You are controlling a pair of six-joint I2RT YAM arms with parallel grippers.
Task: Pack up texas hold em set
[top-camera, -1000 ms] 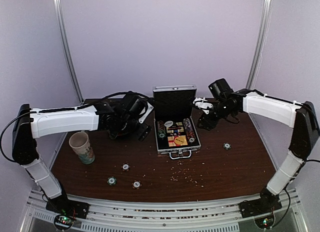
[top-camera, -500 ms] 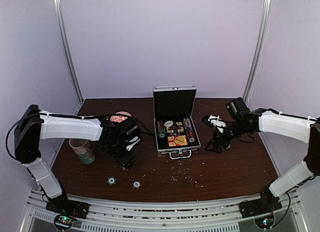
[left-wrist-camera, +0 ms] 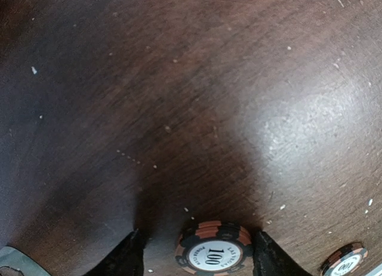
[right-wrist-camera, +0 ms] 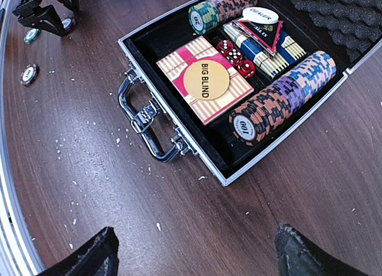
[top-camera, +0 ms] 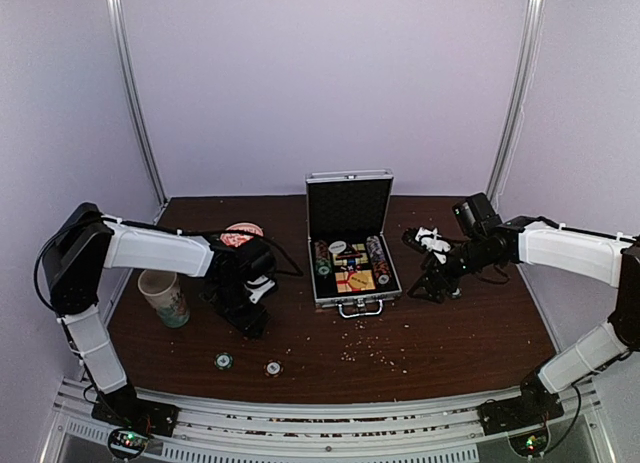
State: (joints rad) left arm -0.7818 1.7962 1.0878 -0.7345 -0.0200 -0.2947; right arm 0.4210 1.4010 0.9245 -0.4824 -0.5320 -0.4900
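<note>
While crumbs [right-wrist-camera: 158, 226] litter brown table [top-camera: 470, 333] between lilac walls [top-camera: 300, 83], both jaws wide open.

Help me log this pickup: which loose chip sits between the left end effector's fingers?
The orange-and-black 100 chip, lying flat between the left end effector's fingers. The teal chip and its neighbour lie outside them, nearer the front edge.

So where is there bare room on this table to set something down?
Bare tabletop from the case to the near right corner, only crumbs. The left is crowded: cup, bowl, left pincer around a chip, two loose chips.
</note>
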